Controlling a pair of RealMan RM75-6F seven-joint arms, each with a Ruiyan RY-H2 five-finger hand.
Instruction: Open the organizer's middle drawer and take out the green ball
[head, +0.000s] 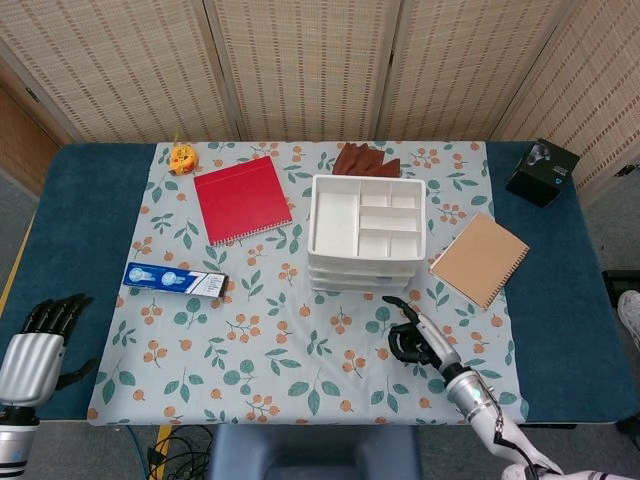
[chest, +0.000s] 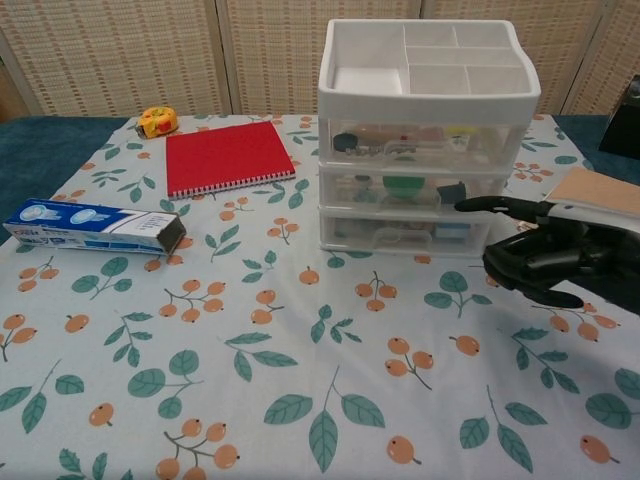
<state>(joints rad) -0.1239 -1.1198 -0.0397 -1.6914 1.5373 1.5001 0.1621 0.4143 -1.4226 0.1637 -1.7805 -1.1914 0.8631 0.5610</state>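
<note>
The white three-drawer organizer (head: 365, 235) (chest: 425, 140) stands at mid-table with all drawers closed. Through the clear front of its middle drawer (chest: 405, 190) the green ball (chest: 403, 184) shows among other small items. My right hand (head: 415, 335) (chest: 545, 255) hovers just in front of the organizer's right side, at about middle-drawer height. It holds nothing; its fingers are loosely bent and apart, one reaching toward the drawer front without touching it. My left hand (head: 35, 350) is at the front left table edge, fingers straight, empty; the chest view does not show it.
A red notebook (head: 242, 198) and a yellow tape measure (head: 182, 158) lie at the back left. A blue toothpaste box (head: 175, 279) lies left of centre. A tan notebook (head: 479, 258) lies right of the organizer, a brown object (head: 365, 160) behind it, a black box (head: 542, 171) far right.
</note>
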